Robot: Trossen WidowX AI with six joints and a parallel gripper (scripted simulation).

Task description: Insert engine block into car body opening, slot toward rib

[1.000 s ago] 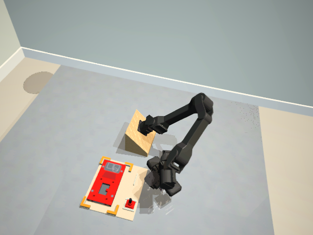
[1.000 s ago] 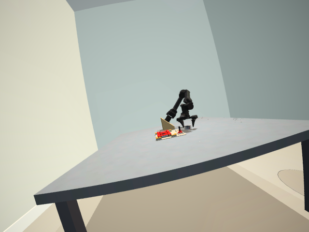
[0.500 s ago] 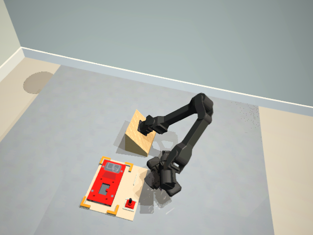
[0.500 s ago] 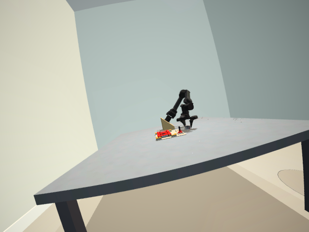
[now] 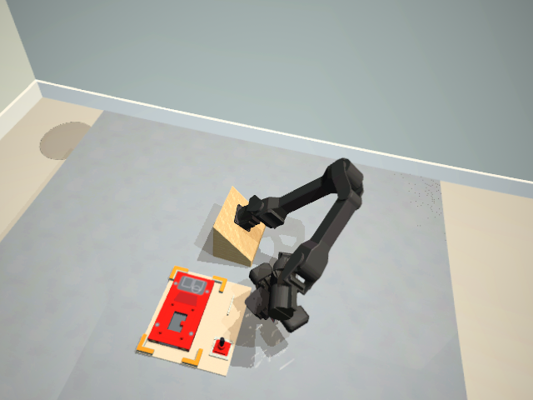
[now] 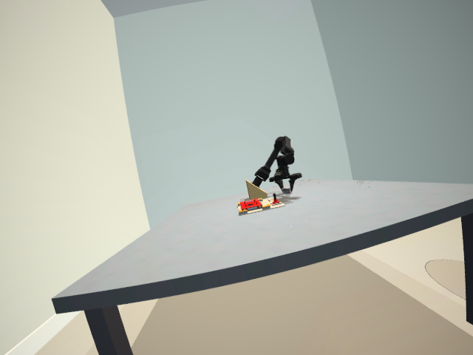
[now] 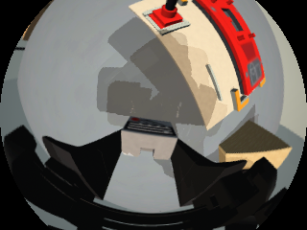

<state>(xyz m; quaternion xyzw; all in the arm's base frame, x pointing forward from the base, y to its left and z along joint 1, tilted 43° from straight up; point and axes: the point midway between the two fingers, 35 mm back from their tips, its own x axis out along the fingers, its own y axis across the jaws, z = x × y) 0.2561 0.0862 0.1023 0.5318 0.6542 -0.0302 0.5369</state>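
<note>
Fingers of the gripper grip the grey engine block — well apart from the car body's opening.

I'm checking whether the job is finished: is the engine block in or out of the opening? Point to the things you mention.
Out: the claw (image 6: 287, 189) (image 7: 149, 134) grips the engine block (image 7: 149, 145) beside the board, away from the opening (image 5: 176, 321).

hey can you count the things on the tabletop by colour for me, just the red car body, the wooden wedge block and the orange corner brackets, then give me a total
Red car body: 1
Wooden wedge block: 1
Orange corner brackets: 4
Total: 6
</note>
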